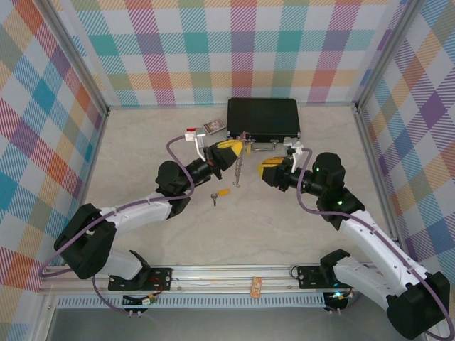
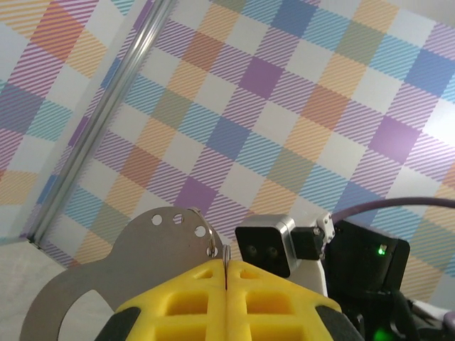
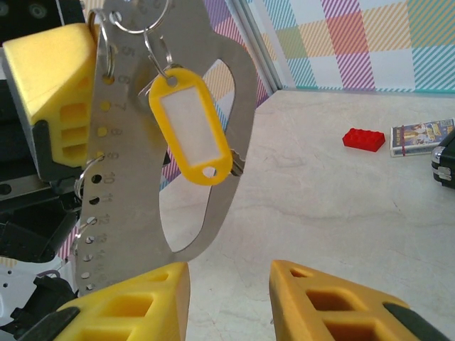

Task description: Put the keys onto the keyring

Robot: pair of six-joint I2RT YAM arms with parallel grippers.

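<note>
Where left gripper (image 2: 226, 273) pinches keyring (image 3: 124, 192), numerals 5–13.

The whole table (image 1: 270, 220) is viewed from above and behind the arm bases, the checked wall (image 2: 284, 106) is faced upward from the left wrist, the table is skimmed low from the right wrist, and the keyring (image 3: 124, 163) is shared close-up by both.

silver keyring (image 3: 106, 177) (yellow tag (image 3: 188, 135)), red block (image 3: 364, 138), pastel plaid walls (image 2: 284, 106)

I can't resolve the 2 keys (image 1: 215, 199) from above; the keyring (image 3: 121, 177) runs off my right wrist view's top edge.
</note>
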